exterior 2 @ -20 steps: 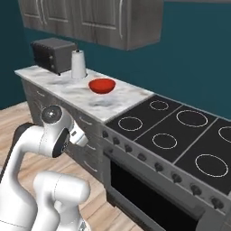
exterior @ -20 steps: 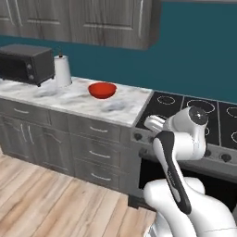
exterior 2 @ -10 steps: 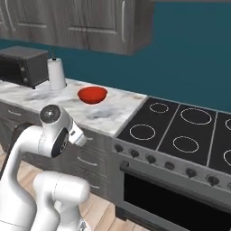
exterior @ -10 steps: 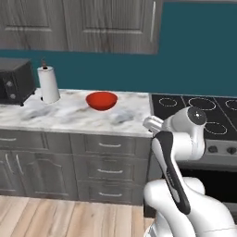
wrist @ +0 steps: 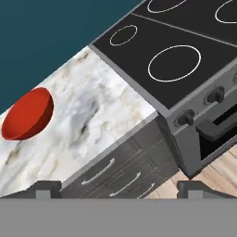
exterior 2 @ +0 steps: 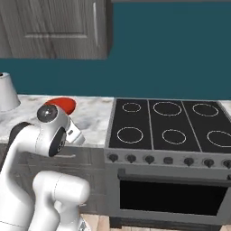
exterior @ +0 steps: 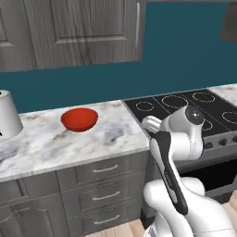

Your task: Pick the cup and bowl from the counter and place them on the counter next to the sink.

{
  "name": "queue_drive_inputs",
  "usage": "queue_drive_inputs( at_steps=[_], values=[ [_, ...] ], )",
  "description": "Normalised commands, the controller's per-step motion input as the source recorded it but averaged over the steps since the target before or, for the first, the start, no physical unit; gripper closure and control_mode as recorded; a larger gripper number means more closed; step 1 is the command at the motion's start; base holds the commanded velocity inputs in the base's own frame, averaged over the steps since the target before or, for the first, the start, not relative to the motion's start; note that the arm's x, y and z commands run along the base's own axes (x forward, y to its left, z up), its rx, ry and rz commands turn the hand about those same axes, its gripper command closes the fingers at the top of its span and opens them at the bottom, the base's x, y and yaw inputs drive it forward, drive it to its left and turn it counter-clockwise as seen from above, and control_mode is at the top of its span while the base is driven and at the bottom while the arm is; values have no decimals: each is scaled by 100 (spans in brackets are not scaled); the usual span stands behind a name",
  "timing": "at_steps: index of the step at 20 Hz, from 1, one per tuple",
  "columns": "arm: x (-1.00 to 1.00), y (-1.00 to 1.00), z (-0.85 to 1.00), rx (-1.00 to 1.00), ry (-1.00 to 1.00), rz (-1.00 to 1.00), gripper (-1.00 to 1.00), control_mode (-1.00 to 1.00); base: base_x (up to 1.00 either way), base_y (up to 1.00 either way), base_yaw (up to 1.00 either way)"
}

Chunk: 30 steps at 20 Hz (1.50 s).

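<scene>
The red bowl (exterior: 79, 119) sits on the marble counter (exterior: 109, 135), toward the back and left of the stovetop. In the right base view the bowl (exterior 2: 64, 104) peeks out behind my folded arm (exterior 2: 48, 131). The hand view looks down on the bowl (wrist: 28, 113) at the left, well away from my gripper (wrist: 119, 189). Its two fingertips (wrist: 46, 187) stand wide apart with nothing between them, so it is open. The cup and the sink are out of view.
A black stovetop (exterior: 185, 107) with an oven below it (exterior 2: 169, 191) adjoins the counter on the right. A white paper-towel roll (exterior: 7, 114) stands at the counter's left. Grey drawers (wrist: 115, 172) run under the counter, and wall cabinets (exterior: 69, 32) hang above.
The whole scene has slid across both base views, so the camera has moved: the microwave has left the picture and the stove is more central. The arm keeps its folded pose, gripper still open.
</scene>
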Motion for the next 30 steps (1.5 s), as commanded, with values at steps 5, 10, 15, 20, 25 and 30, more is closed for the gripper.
queue_drive_inputs(
  at_steps=[5, 10, 15, 20, 25, 30],
  values=[
    [0, 0, 0, 0, 0, 0, -100, 100, 65, 50, -45],
    [0, 0, 0, 0, 0, 0, -100, 100, 38, 74, -13],
    [0, 0, 0, 0, 0, 0, -100, 100, 7, 17, 0],
    [0, 0, 0, 0, 0, 0, -100, 100, 0, 0, 0],
    [0, 0, 0, 0, 0, 0, -100, 100, 0, 0, 0],
    [0, 0, 0, 0, 0, 0, -100, 100, 0, 0, 0]
  ],
)
